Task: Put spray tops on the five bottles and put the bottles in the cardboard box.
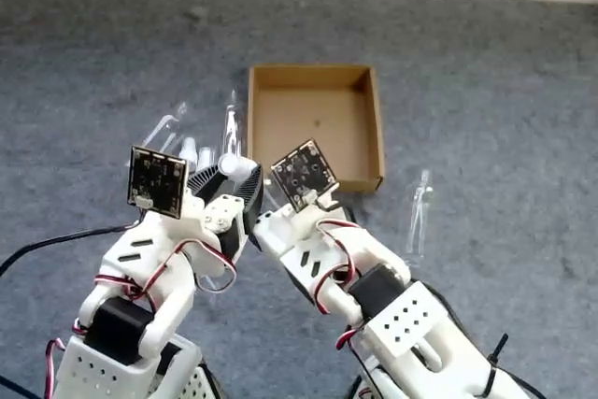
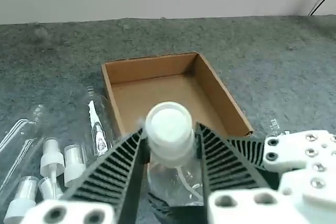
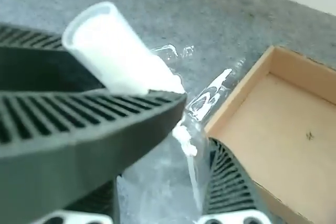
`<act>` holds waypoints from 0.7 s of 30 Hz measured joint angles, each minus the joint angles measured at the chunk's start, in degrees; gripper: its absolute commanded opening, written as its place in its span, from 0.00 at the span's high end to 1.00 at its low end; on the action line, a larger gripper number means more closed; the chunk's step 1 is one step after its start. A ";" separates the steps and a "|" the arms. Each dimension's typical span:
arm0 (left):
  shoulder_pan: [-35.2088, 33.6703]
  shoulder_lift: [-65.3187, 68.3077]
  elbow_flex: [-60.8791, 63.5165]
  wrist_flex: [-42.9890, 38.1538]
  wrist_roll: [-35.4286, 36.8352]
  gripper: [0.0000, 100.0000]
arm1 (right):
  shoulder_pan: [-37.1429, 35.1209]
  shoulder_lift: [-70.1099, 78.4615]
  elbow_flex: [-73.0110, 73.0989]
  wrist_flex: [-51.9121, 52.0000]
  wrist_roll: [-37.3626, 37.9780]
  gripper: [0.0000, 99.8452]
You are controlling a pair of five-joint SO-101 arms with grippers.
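**Both grippers on one bottle at the box's near wall**

The left gripper has its black ribbed jaws pinched in tight on the white spray top, with the cap wedged squarely between them. Just beneath, the clear bottle sits in the right gripper, whose fingers are closed against its body. The pair meet just in front of the cardboard box. On the left arm's side, spare bottles and loose spray tops lie on the grey mat. A lone bottle lies on the right arm's side.
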State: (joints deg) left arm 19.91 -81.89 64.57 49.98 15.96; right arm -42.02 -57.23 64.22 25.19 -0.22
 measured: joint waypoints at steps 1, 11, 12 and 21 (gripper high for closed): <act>-0.18 0.00 -0.09 0.00 0.00 0.99 | 0.00 0.00 0.00 0.00 0.00 1.00; -1.76 0.62 -0.53 0.62 0.09 0.79 | 1.23 -0.09 -0.09 -0.09 -0.18 1.00; -1.76 0.62 -0.53 0.62 0.09 0.79 | 1.41 -0.09 -0.09 -0.09 -0.18 1.00; -1.76 -1.93 -0.53 0.62 0.00 0.79 | 7.91 0.00 -0.79 -0.09 -0.18 1.00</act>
State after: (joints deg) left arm 18.15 -83.82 64.04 50.59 15.96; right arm -34.11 -57.23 63.43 25.10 -0.40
